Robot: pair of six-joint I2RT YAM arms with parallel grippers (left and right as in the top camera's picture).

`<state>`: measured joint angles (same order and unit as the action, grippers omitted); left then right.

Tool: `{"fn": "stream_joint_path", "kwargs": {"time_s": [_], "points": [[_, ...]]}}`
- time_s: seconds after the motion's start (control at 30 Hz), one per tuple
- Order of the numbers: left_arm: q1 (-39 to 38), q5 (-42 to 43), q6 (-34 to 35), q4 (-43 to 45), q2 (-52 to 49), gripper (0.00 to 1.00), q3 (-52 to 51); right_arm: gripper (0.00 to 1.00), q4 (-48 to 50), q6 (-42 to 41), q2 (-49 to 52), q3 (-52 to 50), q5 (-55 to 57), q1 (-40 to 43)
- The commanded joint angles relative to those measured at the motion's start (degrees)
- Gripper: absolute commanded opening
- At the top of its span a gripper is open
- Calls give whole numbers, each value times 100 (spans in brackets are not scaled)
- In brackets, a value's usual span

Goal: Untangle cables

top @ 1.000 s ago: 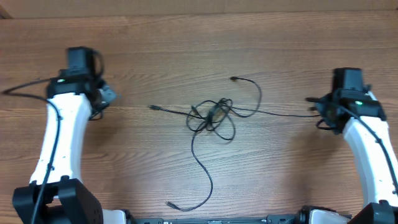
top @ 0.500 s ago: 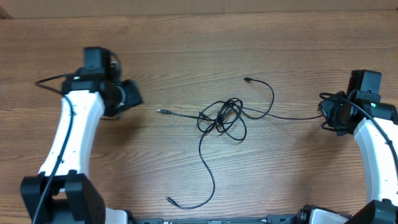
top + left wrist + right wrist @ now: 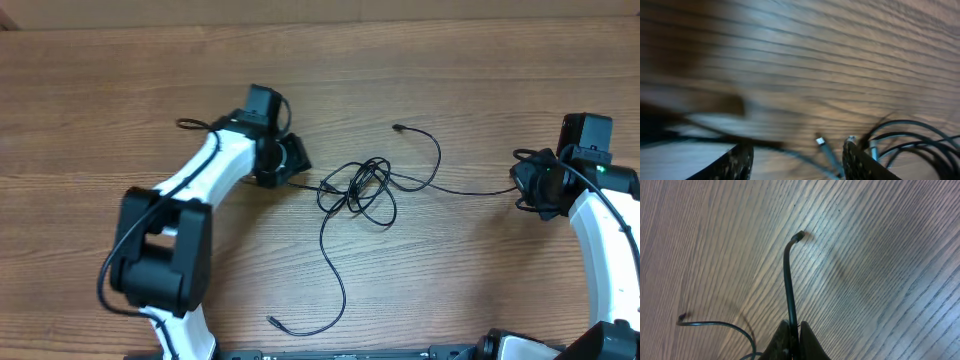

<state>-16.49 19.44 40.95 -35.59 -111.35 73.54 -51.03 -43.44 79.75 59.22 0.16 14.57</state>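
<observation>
The cables (image 3: 360,190) lie bunched in a tangle of thin black loops at mid-table. One strand trails down to a plug (image 3: 272,322), and another arcs up to a free end (image 3: 398,128). My left gripper (image 3: 295,160) stands open just left of the tangle. In the blurred left wrist view, a silver-tipped plug (image 3: 821,141) lies between its fingers (image 3: 740,162), untouched, with the loops (image 3: 912,137) at right. My right gripper (image 3: 527,185) is shut on a cable (image 3: 788,280) that runs from the tangle, its plug tip (image 3: 799,236) sticking out past the jaws.
The wooden table (image 3: 480,70) spans the view, its back edge along the top. The left arm's own thicker black wire (image 3: 195,125) loops out behind its wrist. A second thin strand (image 3: 715,325) curves across the lower left of the right wrist view.
The left arm has swung from the far left across to the tangle's left side, and its jaws have opened. The right gripper has shifted slightly right, dragging the tangle with it.
</observation>
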Motion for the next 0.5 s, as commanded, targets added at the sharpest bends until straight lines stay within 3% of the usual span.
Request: {"fn": "stream_joint_path", "kwargs": {"time_s": [0.0,0.2,0.33,0.47], "points": [[-225,516,951,245,-256,57,-22,4,13,46,-120,-2,-33,-24],[-522,387,1023,212,-372,53,-22,4,-2,48,-120,-2,-31,-24],[-455,378,767,98,-361,62,85,4,-2,48,-120,-2,-28,-24],[-245,225,496,-706,-361,69,575,4,0,48,-120,-2,-28,-24]]}}
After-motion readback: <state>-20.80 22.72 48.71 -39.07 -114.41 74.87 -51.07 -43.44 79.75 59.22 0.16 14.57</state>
